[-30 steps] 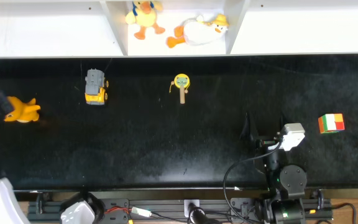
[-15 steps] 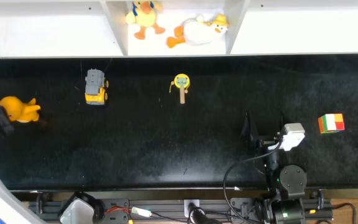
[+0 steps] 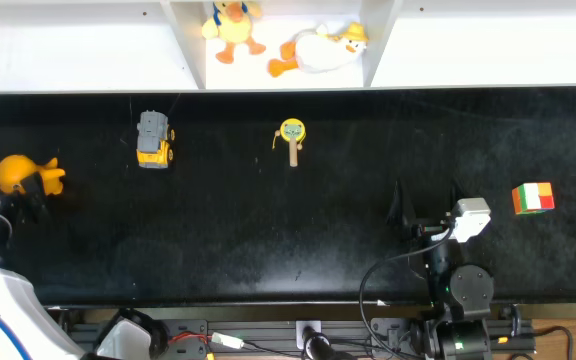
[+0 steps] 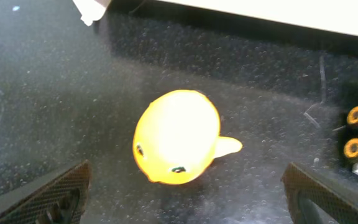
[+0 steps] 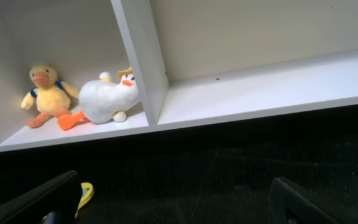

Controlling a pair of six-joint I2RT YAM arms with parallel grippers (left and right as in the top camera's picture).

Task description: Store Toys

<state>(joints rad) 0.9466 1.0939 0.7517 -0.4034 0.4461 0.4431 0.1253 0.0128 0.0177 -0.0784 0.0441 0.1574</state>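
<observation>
The black speckled table (image 3: pixel 268 240) runs up to a white compartmented shelf unit (image 3: pixel 68 50) along its far edge, and that unit is where the toys are meant to end up. Near the table's left end lies the round orange-yellow toy duck (image 4: pixel 178 137). The left gripper (image 4: pixel 185 186) hangs directly over it with its jaws spread wide, one finger on each side of the body and neither touching it. The right gripper (image 5: pixel 176 186) is parked well above the table at the right, also spread and empty, facing the shelf. Glare washes out the duck's surface, so it may be plush or soft rubber. Either way it looks light, squashy and not at all fragile, and a rounded dome like this could squirt out of a shallow pinch. The best hold is probably across the widest part of the body, low near the table, rather than on the small flap that sticks out of one side. The yellow and grey toy truck (image 3: pixel 153 138) sits well apart from it, farther along the table, and should not get in the way. A second ago the left gripper was out at the table's left edge, beside the duck. Since then it has swung in and lined up above the duck, while the duck, the truck and the right arm appear unmoved.
</observation>
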